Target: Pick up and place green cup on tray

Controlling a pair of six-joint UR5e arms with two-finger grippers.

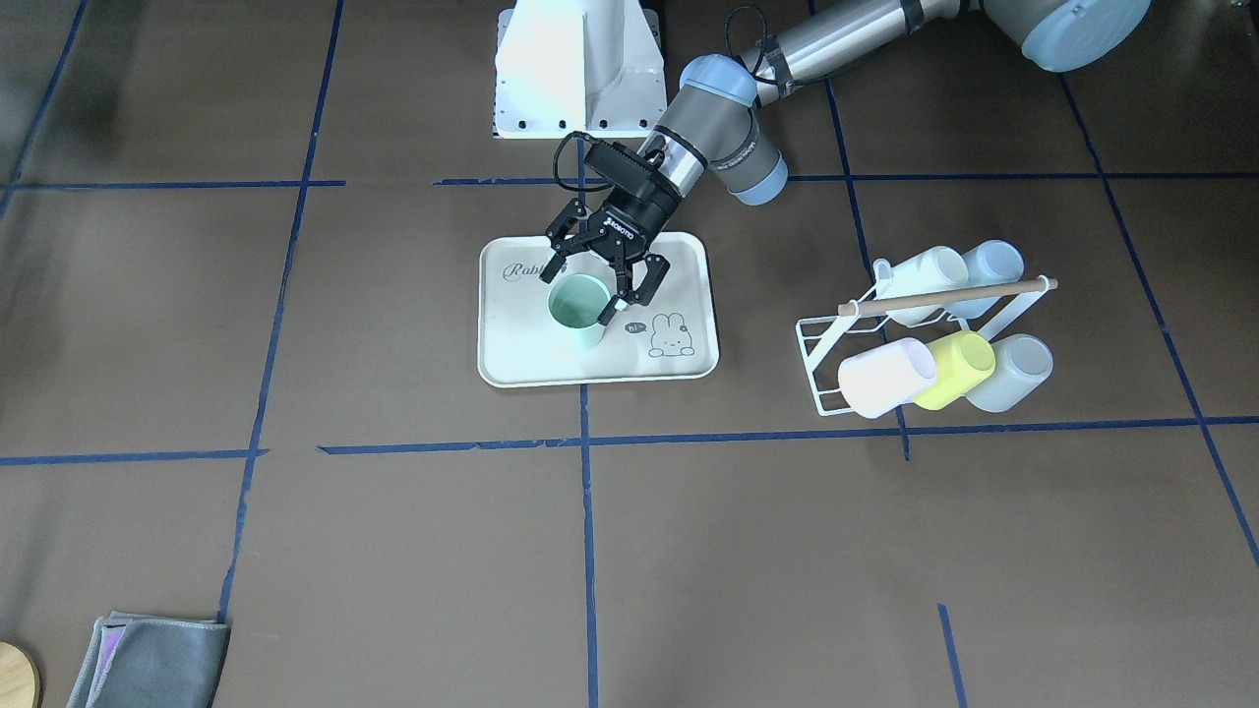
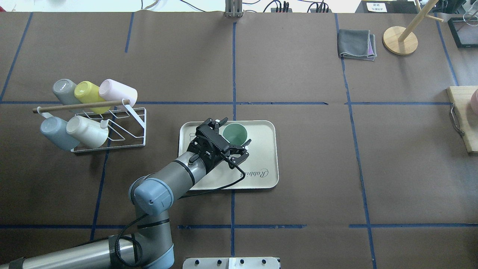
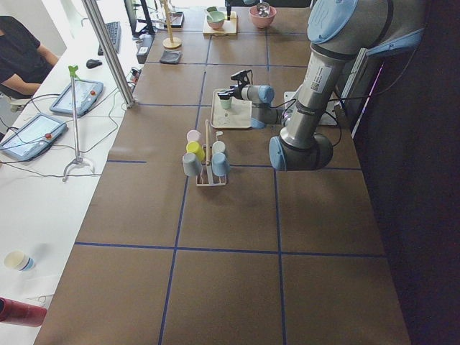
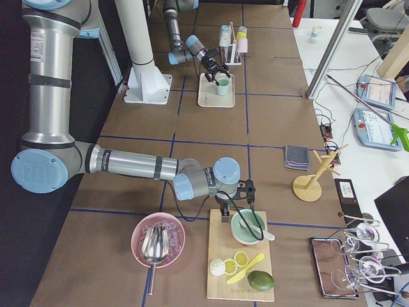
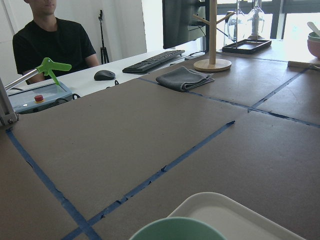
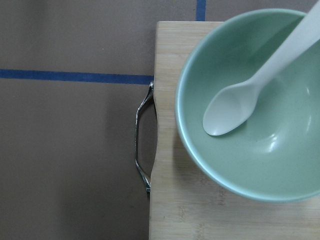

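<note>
The green cup (image 1: pixel 578 310) stands upright on the cream tray (image 1: pixel 531 354), near the tray's middle. My left gripper (image 1: pixel 590 282) is low over the tray with its fingers spread on either side of the cup, open; in the overhead view the cup (image 2: pixel 235 135) shows between the fingertips (image 2: pixel 245 143) on the tray (image 2: pixel 261 157). The left wrist view shows the cup's rim (image 5: pixel 175 231) and a tray corner (image 5: pixel 235 215). My right gripper (image 4: pixel 233 206) shows only in the exterior left and right views, over a wooden board; I cannot tell if it is open or shut.
A white wire rack (image 2: pixel 127 130) with several cups, one yellow-green (image 2: pixel 87 95), lies on the robot's left. A grey cloth (image 2: pixel 356 45) and a wooden stand (image 2: pixel 400 40) are far right. A cutting board (image 4: pixel 239 256) carries a green bowl (image 6: pixel 250 100) with a spoon.
</note>
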